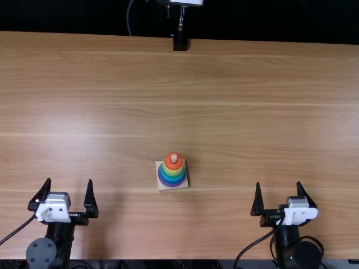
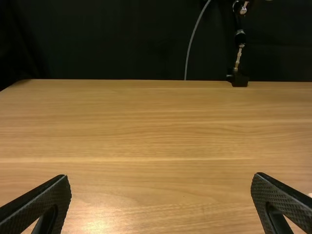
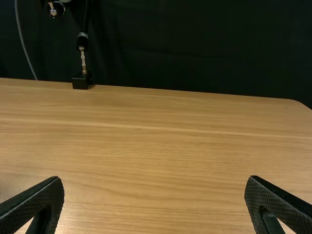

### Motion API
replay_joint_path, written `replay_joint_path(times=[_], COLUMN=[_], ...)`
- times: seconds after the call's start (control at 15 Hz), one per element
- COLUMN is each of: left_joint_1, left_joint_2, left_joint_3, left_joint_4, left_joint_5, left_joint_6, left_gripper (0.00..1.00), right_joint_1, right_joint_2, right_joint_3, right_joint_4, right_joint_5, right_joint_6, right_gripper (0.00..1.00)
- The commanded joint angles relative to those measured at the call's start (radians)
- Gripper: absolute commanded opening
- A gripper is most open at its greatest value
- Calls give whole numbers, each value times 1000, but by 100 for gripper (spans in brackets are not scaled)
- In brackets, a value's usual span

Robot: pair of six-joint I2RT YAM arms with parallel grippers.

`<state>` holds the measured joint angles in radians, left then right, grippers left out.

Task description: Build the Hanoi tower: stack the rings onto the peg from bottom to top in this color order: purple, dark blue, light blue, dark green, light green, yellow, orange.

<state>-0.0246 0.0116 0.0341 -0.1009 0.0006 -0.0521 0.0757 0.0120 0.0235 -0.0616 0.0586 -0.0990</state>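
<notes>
The light brown wooden bench [image 1: 252, 112] reaches beyond both claws. The black left claw [image 1: 69, 181] and black right claw [image 1: 279, 183] each have their fingers wide apart. Between the claws and farther out, touching neither, sits a square pale wooden base [image 1: 159, 165]. On it, a tapering stack of coloured rings [image 1: 173, 172] runs from purple up to orange, around a pale peg [image 1: 174, 158].

Two arms [image 1: 63, 234] bore one left gripper [image 1: 69, 181] and one right gripper [image 1: 279, 184], four fingers [image 1: 91, 199] altogether. There was one table [image 1: 252, 112], one base [image 1: 162, 187], one peg [image 1: 174, 158], one black mount [image 1: 180, 43] and one stack of rings [image 1: 173, 178], their exact number unclear.
</notes>
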Motion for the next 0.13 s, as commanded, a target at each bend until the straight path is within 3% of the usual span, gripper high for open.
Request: replay_joint_path(times=[0.0, 0.07], left_joint_1=[2, 2], left_joint_2=[-12, -12], left_joint_3=[-34, -34], left_joint_4=[-8, -8], left_joint_5=[3, 3], left_joint_6=[17, 17], left_gripper=[100, 100], right_joint_1=[-13, -13], right_joint_2=[-12, -12], right_joint_3=[-8, -8], right_joint_4=[2, 2], right_joint_5=[-9, -11], right_joint_6=[1, 1], right_gripper=[100, 100])
